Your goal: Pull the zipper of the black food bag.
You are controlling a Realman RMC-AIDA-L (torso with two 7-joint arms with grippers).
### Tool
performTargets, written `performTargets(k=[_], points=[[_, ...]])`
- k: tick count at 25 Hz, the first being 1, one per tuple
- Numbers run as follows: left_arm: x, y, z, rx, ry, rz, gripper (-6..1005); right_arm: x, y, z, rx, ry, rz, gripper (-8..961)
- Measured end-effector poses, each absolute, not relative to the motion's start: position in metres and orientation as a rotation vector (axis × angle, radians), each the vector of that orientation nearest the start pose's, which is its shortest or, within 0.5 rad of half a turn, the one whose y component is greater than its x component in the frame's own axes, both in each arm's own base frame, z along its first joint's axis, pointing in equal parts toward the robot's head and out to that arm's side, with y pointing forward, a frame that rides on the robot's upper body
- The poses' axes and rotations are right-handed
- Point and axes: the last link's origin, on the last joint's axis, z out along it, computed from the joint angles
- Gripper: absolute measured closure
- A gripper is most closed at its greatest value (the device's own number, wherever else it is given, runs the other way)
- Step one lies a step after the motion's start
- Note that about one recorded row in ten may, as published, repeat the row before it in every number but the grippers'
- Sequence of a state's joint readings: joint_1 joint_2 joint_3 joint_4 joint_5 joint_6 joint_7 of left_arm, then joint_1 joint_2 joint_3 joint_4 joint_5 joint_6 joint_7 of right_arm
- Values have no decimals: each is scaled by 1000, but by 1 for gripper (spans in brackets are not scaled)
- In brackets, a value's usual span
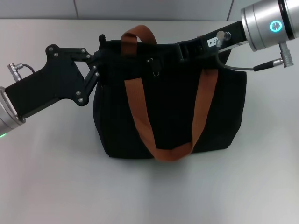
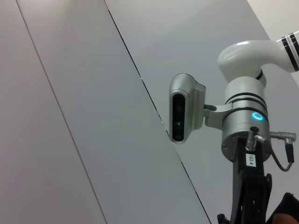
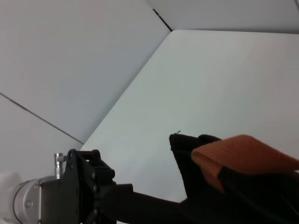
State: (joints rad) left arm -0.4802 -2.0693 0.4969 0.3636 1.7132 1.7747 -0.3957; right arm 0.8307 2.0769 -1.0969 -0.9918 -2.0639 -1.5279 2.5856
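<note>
The black food bag [image 1: 173, 116] stands upright in the middle of the table, its rust-orange handles [image 1: 140, 116] draped over the front and back. The zipper [image 1: 157, 70] hangs as a small silver pull just below the top edge, left of the middle. My left gripper [image 1: 100, 52] is at the bag's top left corner, shut on the fabric there. The right wrist view shows it reaching the same corner [image 3: 182, 144]. My right gripper [image 1: 183, 48] is shut on the zipper pull and black against the black fabric.
The bag sits on a pale grey table [image 1: 51, 177] with bare surface in front and on both sides. A grey panelled wall [image 2: 70, 116] stands behind. A cable [image 1: 238, 69] loops off the right wrist above the bag's right shoulder.
</note>
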Motion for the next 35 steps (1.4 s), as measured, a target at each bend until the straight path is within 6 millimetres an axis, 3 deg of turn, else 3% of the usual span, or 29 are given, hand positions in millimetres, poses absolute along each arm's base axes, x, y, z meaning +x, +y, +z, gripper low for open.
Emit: performTargets(k=[13,35], points=[[-258,299,12,-2232,309,-998,955,114,383,5,-2741,1383,322,958],[-255,302,11,-2230,317,-1001,952,150,379,48,-2569,1438,351,959]])
